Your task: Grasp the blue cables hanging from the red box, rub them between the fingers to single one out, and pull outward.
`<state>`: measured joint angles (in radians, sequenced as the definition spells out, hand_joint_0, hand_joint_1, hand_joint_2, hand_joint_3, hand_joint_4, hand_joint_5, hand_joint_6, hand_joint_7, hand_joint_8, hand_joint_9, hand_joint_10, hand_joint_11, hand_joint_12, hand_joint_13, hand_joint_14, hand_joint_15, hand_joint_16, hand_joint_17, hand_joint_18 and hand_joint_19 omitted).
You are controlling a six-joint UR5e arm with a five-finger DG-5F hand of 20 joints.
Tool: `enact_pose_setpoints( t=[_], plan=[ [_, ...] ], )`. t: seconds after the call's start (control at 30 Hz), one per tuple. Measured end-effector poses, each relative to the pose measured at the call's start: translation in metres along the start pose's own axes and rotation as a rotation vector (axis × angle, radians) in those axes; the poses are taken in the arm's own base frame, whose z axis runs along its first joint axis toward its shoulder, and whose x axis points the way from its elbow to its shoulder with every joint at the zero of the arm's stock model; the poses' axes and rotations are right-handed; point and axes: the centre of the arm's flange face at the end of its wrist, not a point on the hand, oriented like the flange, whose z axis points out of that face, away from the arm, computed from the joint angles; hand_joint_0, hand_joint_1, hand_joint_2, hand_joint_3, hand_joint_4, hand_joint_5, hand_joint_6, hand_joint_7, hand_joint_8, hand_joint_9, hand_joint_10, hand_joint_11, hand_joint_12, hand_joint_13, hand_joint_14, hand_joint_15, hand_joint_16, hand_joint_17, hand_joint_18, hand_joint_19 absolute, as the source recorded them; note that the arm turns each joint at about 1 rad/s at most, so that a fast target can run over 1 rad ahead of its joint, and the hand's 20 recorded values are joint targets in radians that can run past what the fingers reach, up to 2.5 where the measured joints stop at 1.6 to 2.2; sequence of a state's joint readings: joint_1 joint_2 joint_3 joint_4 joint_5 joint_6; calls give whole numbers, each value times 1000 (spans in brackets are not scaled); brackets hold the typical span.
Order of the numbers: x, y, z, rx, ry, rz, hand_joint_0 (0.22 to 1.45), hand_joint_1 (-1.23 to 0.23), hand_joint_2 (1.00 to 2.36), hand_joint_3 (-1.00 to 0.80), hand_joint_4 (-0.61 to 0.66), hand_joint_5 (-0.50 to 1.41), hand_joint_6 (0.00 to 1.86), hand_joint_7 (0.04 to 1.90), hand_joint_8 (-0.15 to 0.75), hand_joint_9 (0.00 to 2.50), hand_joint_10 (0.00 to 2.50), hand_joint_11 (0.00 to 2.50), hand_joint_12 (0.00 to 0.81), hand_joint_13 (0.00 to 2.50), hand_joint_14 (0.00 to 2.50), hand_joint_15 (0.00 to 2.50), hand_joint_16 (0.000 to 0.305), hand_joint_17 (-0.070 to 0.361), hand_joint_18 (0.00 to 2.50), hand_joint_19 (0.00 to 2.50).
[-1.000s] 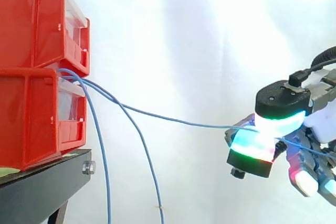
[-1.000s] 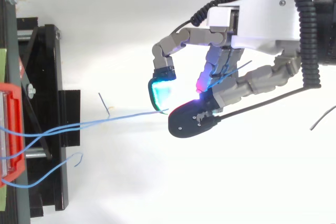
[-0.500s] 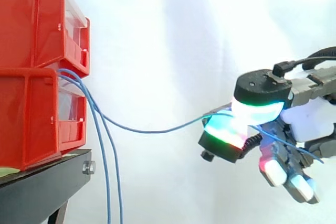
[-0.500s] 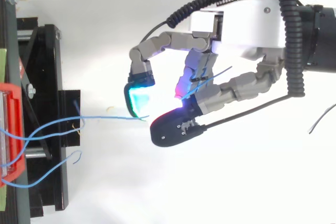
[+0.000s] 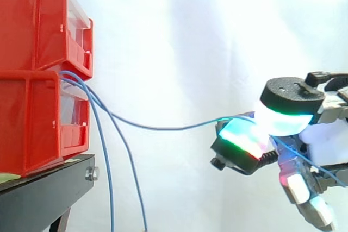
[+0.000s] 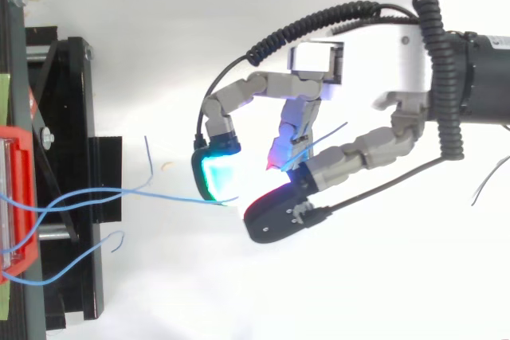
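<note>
Several thin blue cables come out between the two stacked red bins (image 5: 32,25) at the left. One blue cable (image 5: 163,127) sags across to my hand (image 5: 288,99) at the right, a long way from the bins. My hand is shut on this cable, pinched between the green and cyan glowing pads; its tail trails out behind the fingers. Two other blue cables (image 5: 106,167) hang straight down beside the lower bin. From above, the held cable (image 6: 127,192) runs from the red bin (image 6: 20,197) to my hand (image 6: 351,153), between the cyan pad and the thumb.
The bins sit on a black stand (image 5: 43,194) at the lower left, with a white curtain behind. In the top view two loose cable ends (image 6: 119,236) curl over the stand (image 6: 72,117). Open space lies between the bins and my hand.
My hand first came in towards the bins, then drew back a little and sank. The held cable went from a straighter line to a slack sag; one hanging cable swung.
</note>
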<state>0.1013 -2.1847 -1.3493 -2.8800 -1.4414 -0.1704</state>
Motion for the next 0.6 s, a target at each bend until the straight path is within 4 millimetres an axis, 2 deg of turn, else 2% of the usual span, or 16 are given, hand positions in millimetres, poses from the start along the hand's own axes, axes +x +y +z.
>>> enact_pose_setpoints(
  t=[0.2, 0.6],
  plan=[
    [-3, -11, -14, -46, -25, 48, 578, -718, 1009, -34, -101, 77, 632, 1485, 349, 1340, 4, 79, 470, 1338, 13, 357, 65, 147, 1308, 474],
    [-5, -12, -14, -71, -90, 95, 578, -729, 1008, -17, -98, 82, 621, 1499, 343, 1357, 4, 77, 470, 1352, 14, 365, 65, 147, 1318, 476]
  ],
)
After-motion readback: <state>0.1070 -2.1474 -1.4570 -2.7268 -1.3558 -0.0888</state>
